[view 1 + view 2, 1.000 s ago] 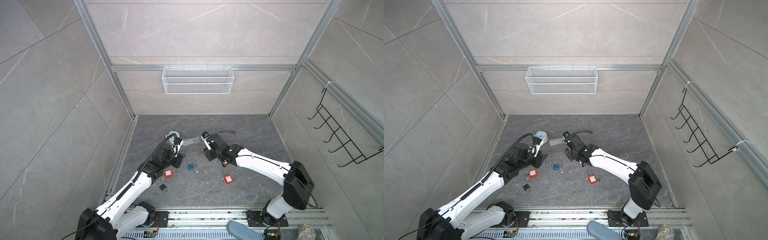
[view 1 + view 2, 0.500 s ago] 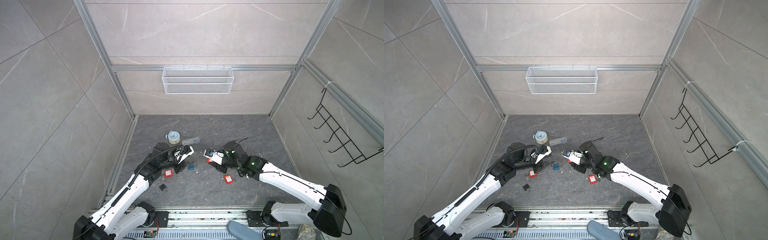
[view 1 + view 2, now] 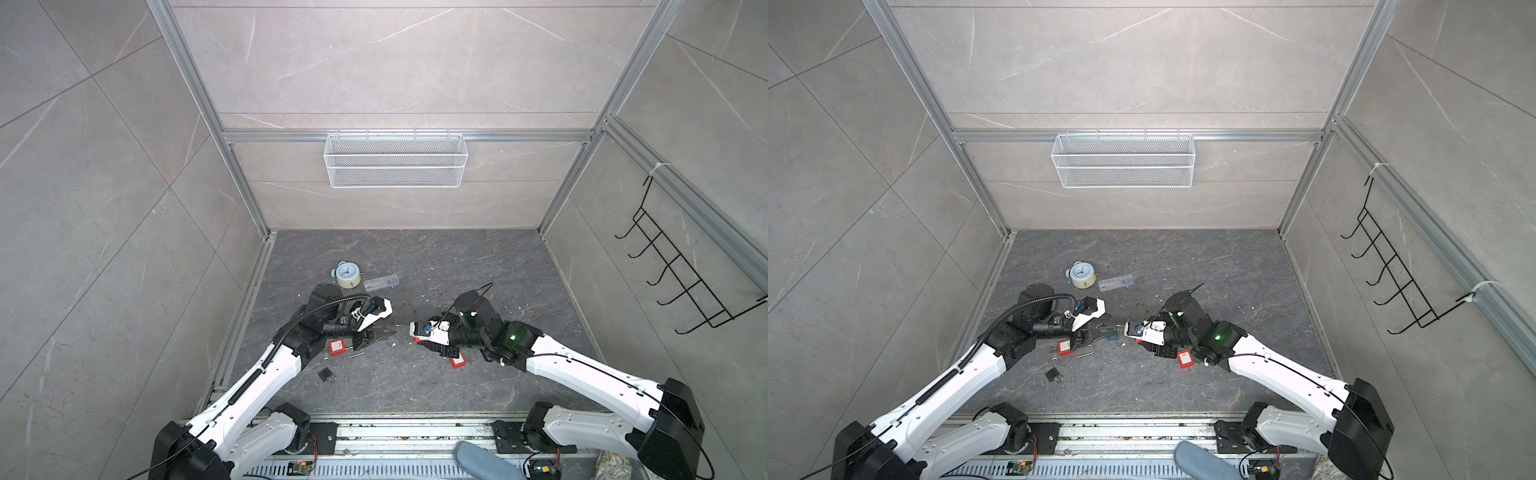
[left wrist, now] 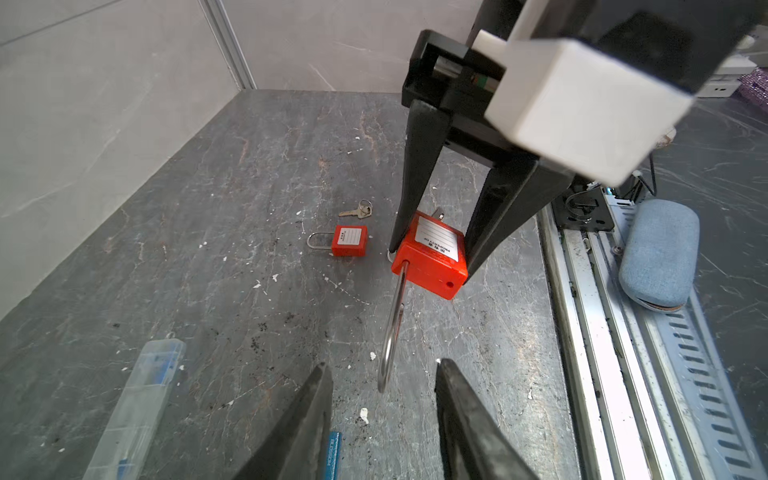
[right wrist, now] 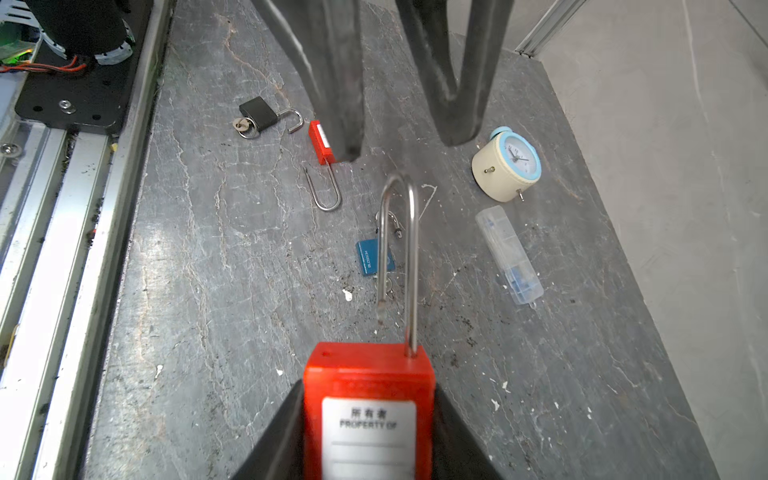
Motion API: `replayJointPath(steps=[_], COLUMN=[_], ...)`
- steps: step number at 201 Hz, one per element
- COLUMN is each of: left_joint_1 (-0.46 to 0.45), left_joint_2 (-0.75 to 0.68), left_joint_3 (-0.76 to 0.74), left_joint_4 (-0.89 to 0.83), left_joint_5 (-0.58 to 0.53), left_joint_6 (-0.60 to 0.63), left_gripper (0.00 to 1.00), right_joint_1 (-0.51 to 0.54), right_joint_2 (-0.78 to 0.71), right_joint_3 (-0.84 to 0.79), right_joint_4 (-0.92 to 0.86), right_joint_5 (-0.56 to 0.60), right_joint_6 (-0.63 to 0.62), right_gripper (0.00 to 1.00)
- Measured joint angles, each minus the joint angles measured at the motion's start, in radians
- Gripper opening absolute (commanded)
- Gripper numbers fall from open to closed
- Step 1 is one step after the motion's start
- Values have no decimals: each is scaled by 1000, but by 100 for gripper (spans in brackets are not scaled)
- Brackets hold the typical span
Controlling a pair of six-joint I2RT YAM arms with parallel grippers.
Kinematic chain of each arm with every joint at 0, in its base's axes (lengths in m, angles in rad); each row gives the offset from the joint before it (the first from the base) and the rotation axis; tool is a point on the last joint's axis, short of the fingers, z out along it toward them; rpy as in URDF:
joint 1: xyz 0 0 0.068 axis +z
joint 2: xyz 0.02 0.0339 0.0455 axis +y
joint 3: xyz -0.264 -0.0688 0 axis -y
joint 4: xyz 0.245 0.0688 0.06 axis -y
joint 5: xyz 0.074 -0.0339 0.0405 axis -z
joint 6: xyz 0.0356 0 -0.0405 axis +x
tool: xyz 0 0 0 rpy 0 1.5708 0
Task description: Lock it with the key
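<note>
Right fingers clamped on the body of a red padlock, held up off the tabletop, label side toward the wrist camera; its shackle stands open, long leg seated, short leg free of the body. Left fingers apart and empty; the shackle's bow points at the gap between their tips; touching or not, I cannot tell. Both top views show the two pairs of fingers facing each other, tip to tip, over the middle of the tabletop.

Nearest the front rail: black padlock, shackle open, a key ring at its base. Next, under the left arm: second red padlock, lying flat, shackle open. Under the right arm: third red padlock, lying flat; the left wrist view shows its shackle shut; a loose key lies near it, apart. Between the two arms: blue padlock on the tabletop, below the held shackle. Farther back: cream and blue alarm clock; clear plastic case just beside it. On the back wall: white wire basket; on the right wall: black hook rack.
</note>
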Motion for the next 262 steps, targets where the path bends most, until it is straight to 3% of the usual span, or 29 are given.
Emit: replayJointPath(steps=[64,101,143,158,173,185,262], left_joint_1=[-44,-61,-66,-68,-75,-84,-133], left_joint_2=[60,77,85,86,86,85,13], left_joint_3=[10,13,24,25,25,20,-60], left_joint_4=[-4,-4,-5,3,13,37,150], left_joint_5=[7,9,20,21,23,27,46], left_joint_6=[5,8,5,-1,-10,-24,-50], left_gripper=[24,0,0,0,0,0,0], right_joint_1=[5,6,6,6,6,6,-10], right_joint_2=[-7,-7,-8,-10,-14,-24,-61], right_joint_3=[0,2,14,20,32,42,169], right_joint_4=[1,-3,-16,-26,-51,-61,-295], right_joint_5=[-19,-25,-9,0,1,0,-14], right_joint_6=[-19,-34,-52,-60,-77,-98,-149], right_gripper=[28,28,33,44,62,67,57])
